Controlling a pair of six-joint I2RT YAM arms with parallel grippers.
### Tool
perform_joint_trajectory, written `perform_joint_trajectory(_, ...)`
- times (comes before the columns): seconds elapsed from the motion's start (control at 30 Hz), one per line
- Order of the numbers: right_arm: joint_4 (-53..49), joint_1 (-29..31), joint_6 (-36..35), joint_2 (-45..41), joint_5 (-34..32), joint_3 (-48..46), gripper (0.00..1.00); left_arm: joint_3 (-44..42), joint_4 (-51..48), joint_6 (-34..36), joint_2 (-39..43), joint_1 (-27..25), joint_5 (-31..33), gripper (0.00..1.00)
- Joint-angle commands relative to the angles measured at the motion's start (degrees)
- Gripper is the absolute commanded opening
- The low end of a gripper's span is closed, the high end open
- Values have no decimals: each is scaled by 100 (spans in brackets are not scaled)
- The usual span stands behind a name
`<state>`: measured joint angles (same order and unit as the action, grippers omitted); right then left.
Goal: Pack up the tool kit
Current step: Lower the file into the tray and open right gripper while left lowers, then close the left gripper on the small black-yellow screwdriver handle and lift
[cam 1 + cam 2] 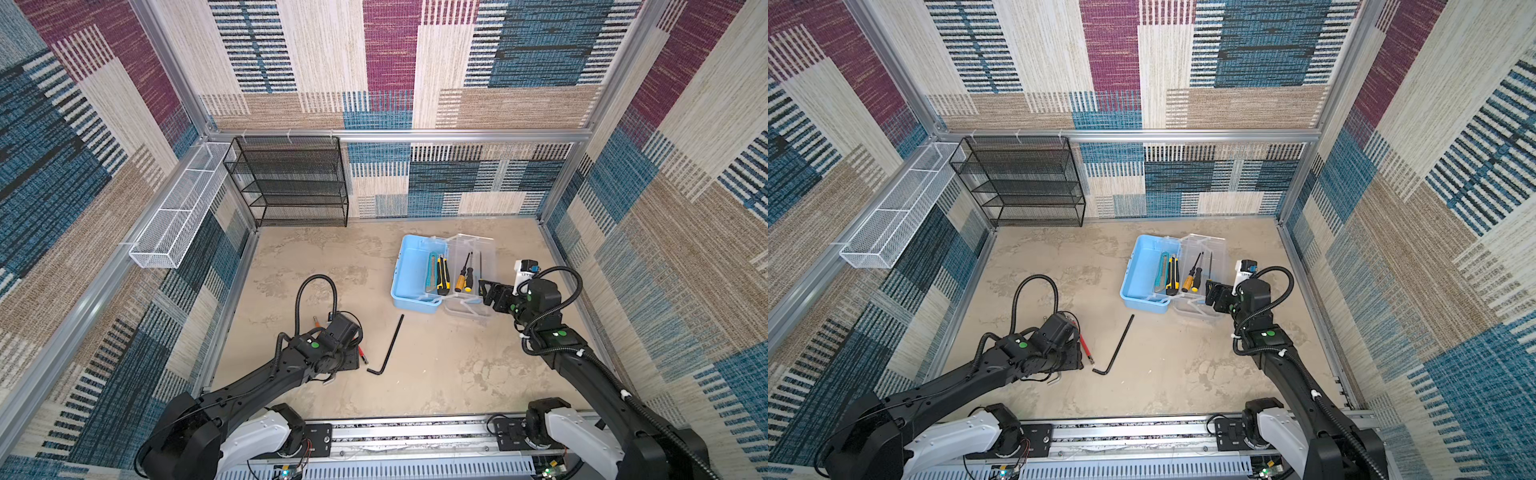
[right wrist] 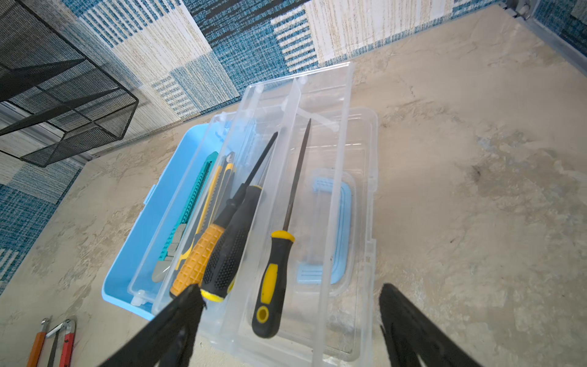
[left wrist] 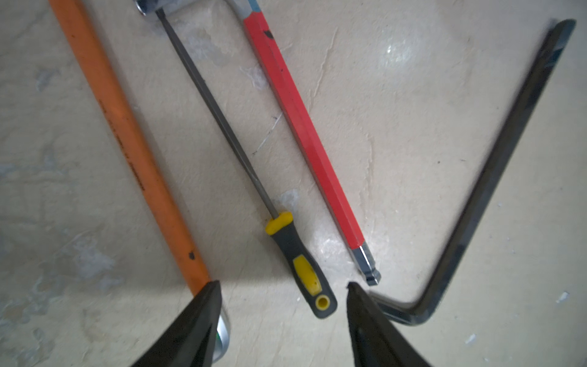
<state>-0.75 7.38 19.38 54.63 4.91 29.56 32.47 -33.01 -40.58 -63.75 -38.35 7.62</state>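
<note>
Hovering my left claw [image 3: 282, 283], spread, astride the yellow-handled screwdriver [image 3: 298, 263] on the tabletop [image 3: 413, 143]; next I must pinch its handle. My right claw [image 2: 289, 286] hangs spread above the clear tray [image 2: 336, 143] of the tool kit [image 2: 165, 203].

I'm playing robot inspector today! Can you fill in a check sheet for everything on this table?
Surface: blotchy beige table.
Job's things: blue box open; clear tray straddling box and lid holds two utility knives, three screwdrivers; outside it: three hex keys, one stray screwdriver.
Clutter: nothing seen.
Grippers: left gripper open, jaws either side of the stray screwdriver's handle; right gripper open by the tray.
Cables: hose loops above both wrists.
Surroundings: black rack, white basket, carpeted walls.
</note>
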Motion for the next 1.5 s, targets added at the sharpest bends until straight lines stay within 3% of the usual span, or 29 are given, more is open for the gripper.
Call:
perform_joint_trajectory(0.0,126,-2,-18,-66,-111,-31,90,58,-31,-75,-65,-15,187,65)
perform_joint_trajectory(0.83,58,0,10,-129,-135,-77,92,-21,677,-69,-822,-15,144,57)
perform_joint_trajectory(1.47,-21,1,10,-119,-183,-17,93,-65,546,-22,-864,-15,185,30)
